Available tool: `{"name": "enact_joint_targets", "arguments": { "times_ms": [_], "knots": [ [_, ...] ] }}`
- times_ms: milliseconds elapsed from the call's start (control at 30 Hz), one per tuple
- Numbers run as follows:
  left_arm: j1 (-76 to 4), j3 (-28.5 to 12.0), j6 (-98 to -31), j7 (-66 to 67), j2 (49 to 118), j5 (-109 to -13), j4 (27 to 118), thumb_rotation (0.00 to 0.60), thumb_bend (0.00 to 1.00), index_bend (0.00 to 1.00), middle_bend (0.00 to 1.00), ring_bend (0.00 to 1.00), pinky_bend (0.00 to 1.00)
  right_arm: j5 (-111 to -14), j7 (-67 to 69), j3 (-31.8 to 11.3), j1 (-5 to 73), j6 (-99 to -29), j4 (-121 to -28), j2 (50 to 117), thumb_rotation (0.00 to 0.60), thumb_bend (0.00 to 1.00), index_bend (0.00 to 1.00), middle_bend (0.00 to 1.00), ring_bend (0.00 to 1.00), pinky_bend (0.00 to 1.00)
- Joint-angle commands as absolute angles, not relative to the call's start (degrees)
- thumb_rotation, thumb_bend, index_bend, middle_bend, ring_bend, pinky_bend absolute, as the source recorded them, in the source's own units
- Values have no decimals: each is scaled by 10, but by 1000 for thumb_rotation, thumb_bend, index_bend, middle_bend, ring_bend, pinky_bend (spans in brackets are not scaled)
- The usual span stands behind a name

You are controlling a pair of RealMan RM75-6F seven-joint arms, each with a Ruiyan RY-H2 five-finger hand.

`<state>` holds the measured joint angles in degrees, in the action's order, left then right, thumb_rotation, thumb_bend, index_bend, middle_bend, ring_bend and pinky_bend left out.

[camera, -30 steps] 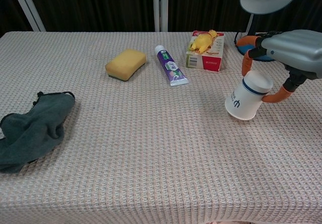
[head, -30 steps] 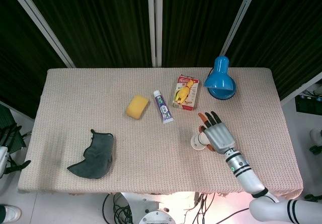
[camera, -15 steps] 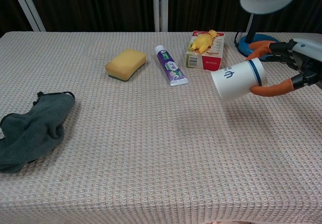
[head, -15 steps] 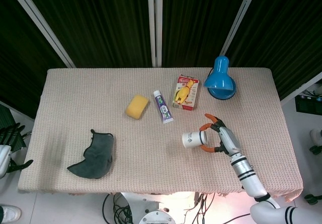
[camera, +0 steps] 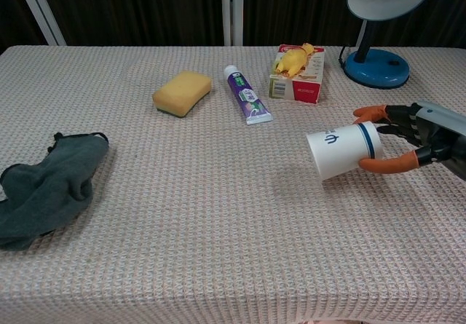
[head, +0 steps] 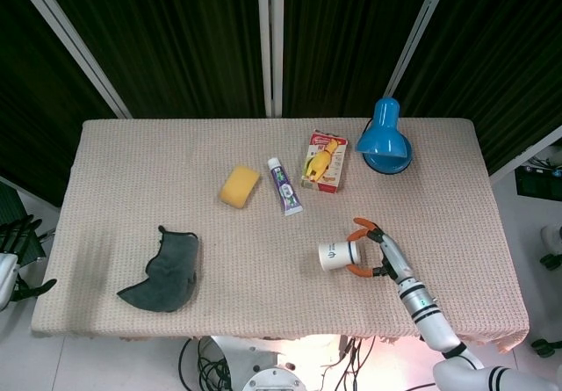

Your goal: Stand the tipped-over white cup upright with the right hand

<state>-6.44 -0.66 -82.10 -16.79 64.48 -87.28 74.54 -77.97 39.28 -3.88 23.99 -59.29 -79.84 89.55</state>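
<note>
Our right hand (camera: 413, 140) grips the cup (camera: 344, 150) at its closed end, orange-tipped fingers on the far side of the wall and another on the near side, the rest of the hand trailing away from the lamp (camera: 384, 18) side toward the bench (camera: 218, 215) edge. A second ago we had the cup pinned low, mouth angled down at the cloth; half a second ago we had it lifted clear and swung sideways, mouth pointing away from the hand. Now we have brought it lower again and a little nearer the front edge, still on its side, mouth facing away from the lamp. In the head view the cup (head: 337, 255) sits well in front of the lamp (head: 384, 148), with the hand (head: 379, 252) just to its right. We cannot tell from either view whether its wall touches the cloth or hangs just above it.

For the task, this means we have the hold but not the turn: the cup is as tipped as before. We judge the next move must rotate the wrist so the base comes down, and only then loosen the fingers.

Our left hand (head: 12, 252) hangs off the bench, far from the lamp, fingers apart and holding nothing.
</note>
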Motion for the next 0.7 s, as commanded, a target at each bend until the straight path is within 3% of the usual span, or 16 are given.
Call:
{"name": "enact_joint_targets", "arguments": {
  "times_ms": [33,100,200,467,600,700],
  "knots": [
    [-65,-7,-823,-169,644,-875,745,600,123,17,0,0,3,-784,379,-30,242,-574,-808,876,600,149,386,66,0,0],
    [-65,-6,-824,-170,644,-876,744,600,123,17,0,0,3,-784,372,-26,245,-562,-813,865,600,126,130,25,0,0],
    [-65,-6,-824,-170,644,-876,745,600,123,17,0,0,3,-783,360,-25,244,-558,-818,853,600,85,0,0,0,0],
    [-64,-5,-825,-169,643,-877,748,600,123,17,0,0,3,-819,310,-28,229,-617,-844,815,600,75,0,0,0,0],
    [-65,-5,-827,-170,641,-879,748,600,124,17,0,0,3,-837,153,-26,244,-618,-894,757,600,63,0,0,0,0],
    [-66,-7,-826,-169,642,-878,750,600,123,17,0,0,3,-796,-4,-34,272,-571,-978,704,600,59,0,0,0,0]
  ]
}}
